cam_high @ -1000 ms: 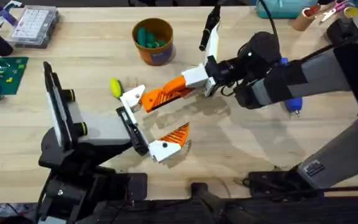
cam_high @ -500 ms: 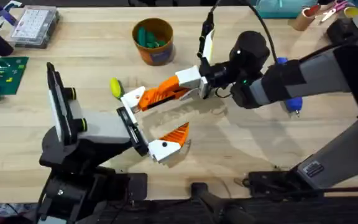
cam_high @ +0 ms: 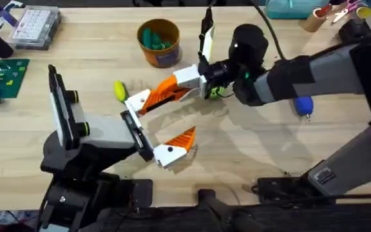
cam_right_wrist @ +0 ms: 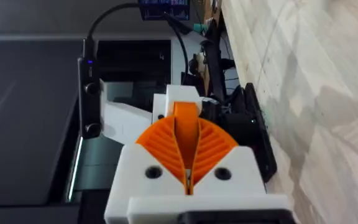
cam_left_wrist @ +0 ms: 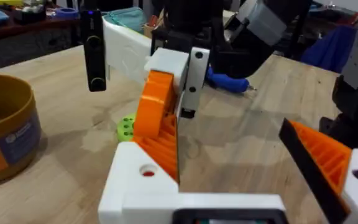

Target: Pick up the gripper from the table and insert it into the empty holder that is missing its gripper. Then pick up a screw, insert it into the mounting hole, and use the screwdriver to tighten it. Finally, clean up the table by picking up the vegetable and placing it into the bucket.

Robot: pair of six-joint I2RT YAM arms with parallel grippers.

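At frame centre the right gripper (cam_high: pixel 184 80), its fingers pinching the gripper (cam_high: pixel 161 92), could jam it against the holder (cam_high: pixel 136 101) if tilted; seating seems partial, and the left fingers are wide open.

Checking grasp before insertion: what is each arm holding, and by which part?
The right gripper is shut on the gripper, holding its tapered end; the wide end is at the holder. The left gripper holds nothing.

Ribbed plastic gripper (cam_high: pixel 161 92), wood-grain table (cam_high: pixel 250 148)
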